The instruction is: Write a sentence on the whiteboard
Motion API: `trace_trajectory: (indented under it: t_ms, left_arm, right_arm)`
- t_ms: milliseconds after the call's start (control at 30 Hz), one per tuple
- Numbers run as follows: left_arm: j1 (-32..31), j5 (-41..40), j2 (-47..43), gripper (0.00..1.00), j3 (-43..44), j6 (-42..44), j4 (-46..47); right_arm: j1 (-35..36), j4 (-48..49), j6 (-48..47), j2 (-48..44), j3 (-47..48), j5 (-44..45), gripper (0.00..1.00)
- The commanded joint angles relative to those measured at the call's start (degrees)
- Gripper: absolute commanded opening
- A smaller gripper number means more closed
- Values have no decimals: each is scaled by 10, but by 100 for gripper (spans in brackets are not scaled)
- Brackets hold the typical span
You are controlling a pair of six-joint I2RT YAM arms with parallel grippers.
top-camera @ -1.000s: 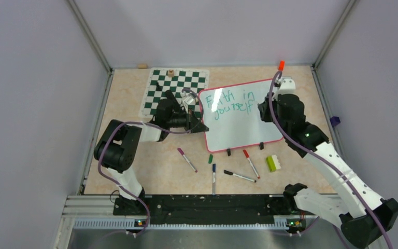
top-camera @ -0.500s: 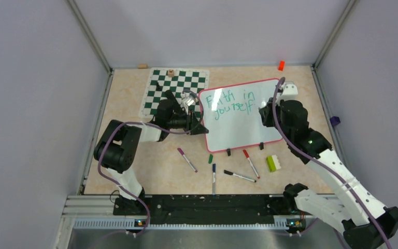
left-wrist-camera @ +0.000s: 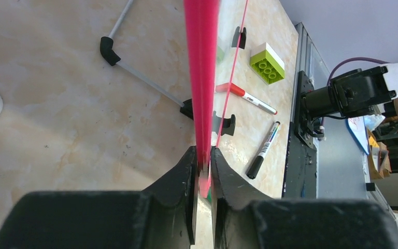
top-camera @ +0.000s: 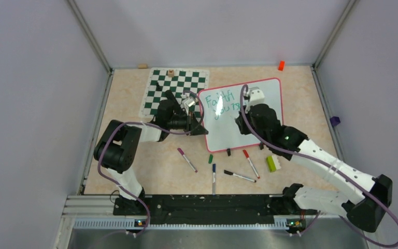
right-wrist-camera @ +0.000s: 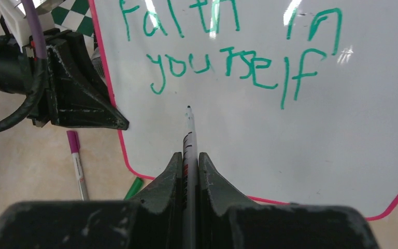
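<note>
The whiteboard (top-camera: pixel 223 134) stands tilted on the table, with a red-pink frame. My left gripper (top-camera: pixel 202 129) is shut on its left edge, and the frame (left-wrist-camera: pixel 201 62) shows between the jaws (left-wrist-camera: pixel 202 161). The sentence (right-wrist-camera: pixel 228 57) in teal-green reads "Faith in" and "yourself" in two lines. In the top view my right arm covers part of it (top-camera: pixel 218 104). My right gripper (right-wrist-camera: pixel 189 162) is shut on a marker (right-wrist-camera: pixel 189 137). The marker's tip is at the bare white (right-wrist-camera: pixel 300 140) below the "y" side of "yourself".
The green-and-white chess mat (top-camera: pixel 176 89) lies behind the left arm. Loose markers lie in front of the board: purple (top-camera: pixel 187 160), blue (top-camera: pixel 213 176), black (top-camera: pixel 239 176), red (top-camera: pixel 251 163). There is also a green cap (top-camera: pixel 210 158) and a green-white brick (top-camera: pixel 273 163). An orange piece (top-camera: pixel 281 65) sits at the back.
My right arm has swung left across the board, from the right end of the text to below its left part. The left gripper and the board have not moved.
</note>
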Motion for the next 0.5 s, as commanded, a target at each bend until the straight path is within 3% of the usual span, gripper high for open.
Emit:
trace_trajectory:
  t_ms: [0,133,467]
  left_arm:
    - [-2,-11,-7,14,5,16,-15]
    - [-2,-9,-9,0,4,12,-13]
    - [-2,-7,-18,0,-5,4,1]
  right_arm:
    - [53,22,9,29,36,57,0]
    - [95,29,16,55,35,75,0]
    - [146,25,14,86,19,140,0]
